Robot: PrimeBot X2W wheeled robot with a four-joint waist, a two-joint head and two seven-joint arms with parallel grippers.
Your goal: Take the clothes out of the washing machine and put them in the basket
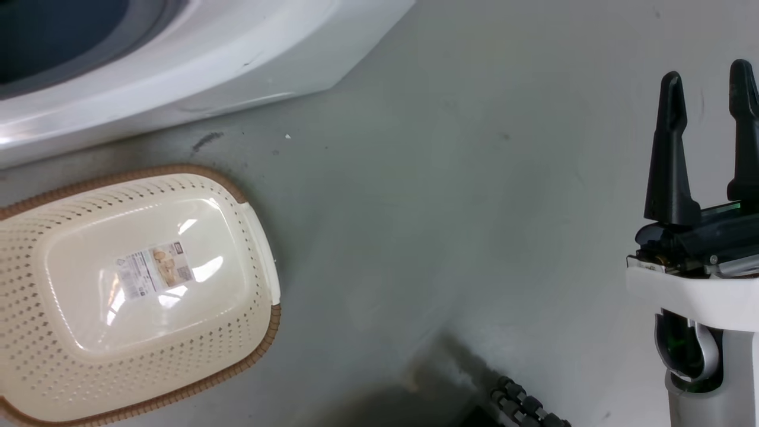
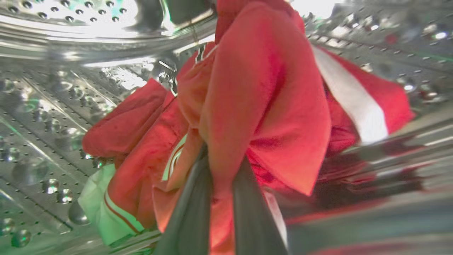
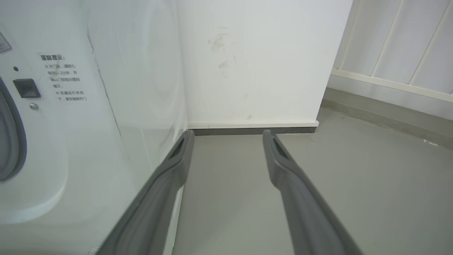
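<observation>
Dark fingers (image 2: 191, 212) around crumpled red clothes (image 2: 254, 88)

The white front of the washing machine (image 3: 106, 148), on the left, carries a grey printed notice (image 3: 63, 78) in Chinese. Its heading looks like 温馨提示:. The two marked notes under it are too small and soft to make out. At the picture's upper left edge the corner of another label (image 3: 3, 42) is cut off and unreadable.

The basket (image 1: 59, 367) has a sticker (image 1: 155, 268) on its base, with fine print beside a small product picture, none of it legible.

The red clothes (image 2: 247, 88) show a scrap of black-and-white marking (image 2: 200, 53), too folded to read.
</observation>
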